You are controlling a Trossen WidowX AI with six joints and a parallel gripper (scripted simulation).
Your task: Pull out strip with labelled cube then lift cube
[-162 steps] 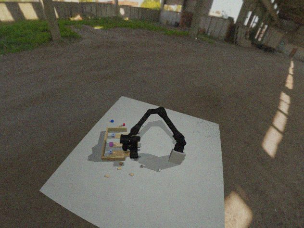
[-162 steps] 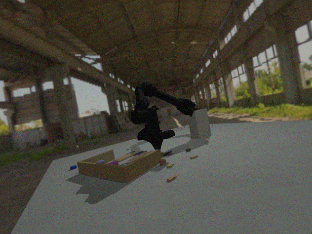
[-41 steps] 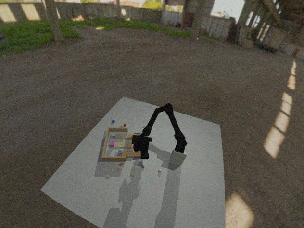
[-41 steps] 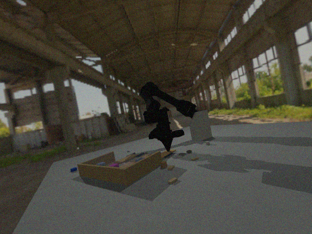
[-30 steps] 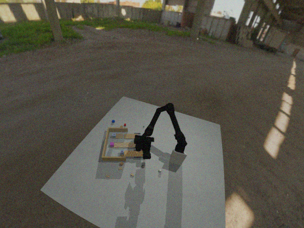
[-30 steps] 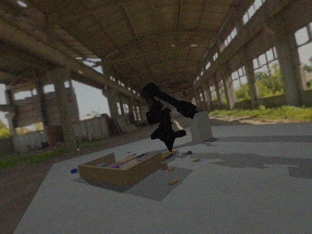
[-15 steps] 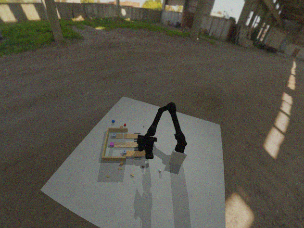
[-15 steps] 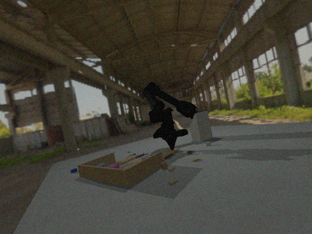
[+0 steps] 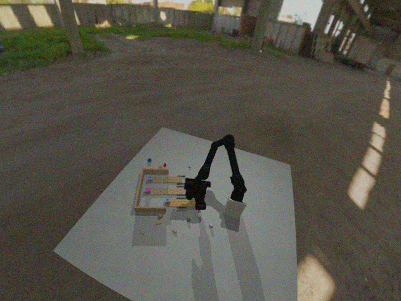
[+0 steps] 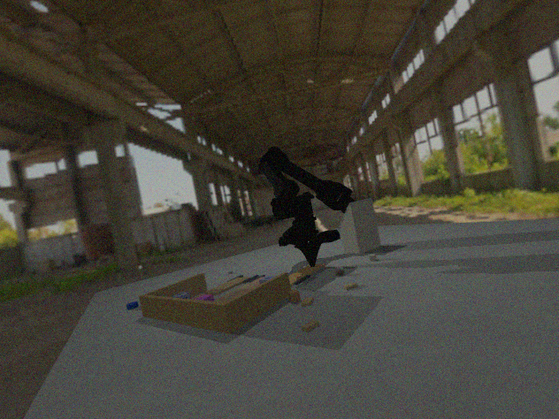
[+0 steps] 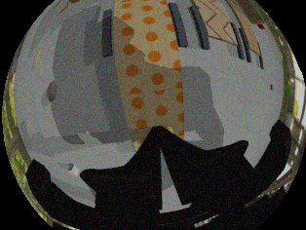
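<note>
While my hand [image 9: 200,206] [image 10: 312,263] [image 11: 157,130] is clenched on nothing, the dotted strip [image 9: 183,202] [image 10: 300,273] [image 11: 153,57] stands partly out; its cube [image 9: 167,201] [image 10: 265,279], presumably the labelled one, sits at the tray's [image 9: 138,192] [image 10: 180,312] mouth, lift outstanding

Matte black arm, 2 tapered fingers (pointed tips)

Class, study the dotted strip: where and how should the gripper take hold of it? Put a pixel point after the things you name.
Probably best across its two long edges near the outer end, coming from above: the dotted strip [image 9: 180,202] [image 11: 157,78] lies flat and narrow, and that end sticks out beyond the wooden tray [image 9: 138,191] [image 10: 180,312].
</note>
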